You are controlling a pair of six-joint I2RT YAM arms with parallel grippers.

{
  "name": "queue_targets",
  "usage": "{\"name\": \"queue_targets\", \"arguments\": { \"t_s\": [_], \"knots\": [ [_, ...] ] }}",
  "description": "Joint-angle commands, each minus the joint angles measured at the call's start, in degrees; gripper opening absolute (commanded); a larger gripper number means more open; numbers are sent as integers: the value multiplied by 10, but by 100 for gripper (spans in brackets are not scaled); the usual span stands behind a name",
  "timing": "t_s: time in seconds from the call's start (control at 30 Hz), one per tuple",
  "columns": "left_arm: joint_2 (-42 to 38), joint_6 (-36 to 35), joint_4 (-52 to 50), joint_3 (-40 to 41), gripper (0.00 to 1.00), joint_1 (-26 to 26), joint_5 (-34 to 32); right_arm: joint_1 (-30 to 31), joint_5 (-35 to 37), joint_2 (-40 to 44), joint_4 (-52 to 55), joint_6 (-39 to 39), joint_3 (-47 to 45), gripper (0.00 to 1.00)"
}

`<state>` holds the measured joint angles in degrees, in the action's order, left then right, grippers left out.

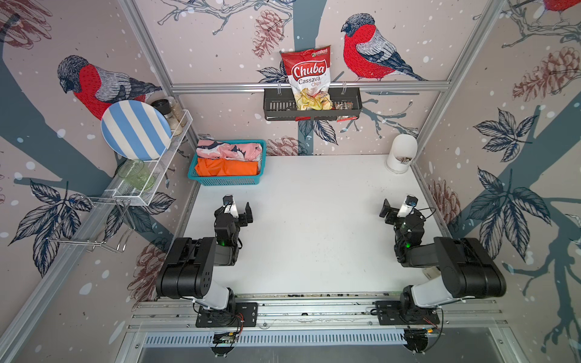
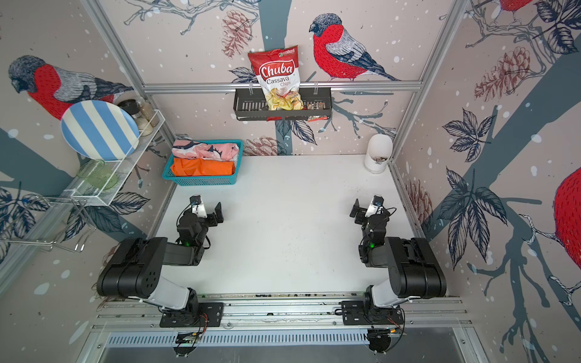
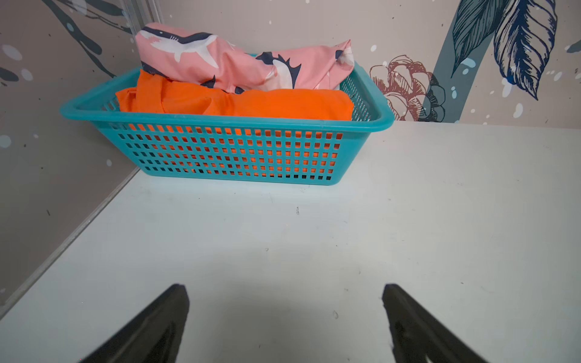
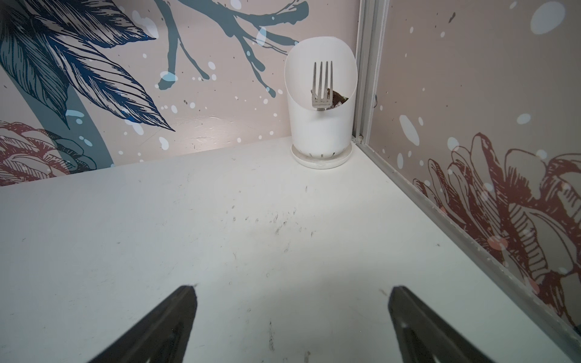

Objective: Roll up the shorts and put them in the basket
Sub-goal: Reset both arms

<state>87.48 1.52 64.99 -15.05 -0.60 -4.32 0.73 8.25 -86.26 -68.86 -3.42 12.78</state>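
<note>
A: Here, where are the shorts?
B: In the teal basket (image 3: pixel 220 121) at the table's (image 1: pixel 314 220) far left corner: orange shorts (image 3: pixel 251 103) near, pink shark-print shorts (image 3: pixel 235 63) behind.
A: Grippers?
B: Left gripper (image 3: pixel 284 289) and right gripper (image 4: pixel 292 287) gape wide, empty. Best: the left pinches one pair's edge, lifts it clear of the rim and spreads it flat.

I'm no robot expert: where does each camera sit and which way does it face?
Top views: overhead, looking down on the white table; left arm and right arm show.
Left wrist: on the left arm, facing the teal basket holding orange shorts and pink shark-print shorts; open left tool shows.
Right wrist: on the right arm, facing the white utensil holder with a fork; open right tool shows.
Shared: the basket, in top views and left wrist.
</note>
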Motion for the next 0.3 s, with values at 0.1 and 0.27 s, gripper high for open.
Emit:
{"name": "queue_targets", "arguments": {
  "t_s": [0.1, 0.27],
  "knots": [
    [-3, -6, 34, 2, 99, -2, -9, -6, -21, -11, -7, -9, 10, 100],
    [-3, -5, 34, 2, 98, -1, -9, -1, -13, 2, -3, -6, 5, 100]
  ]
}}
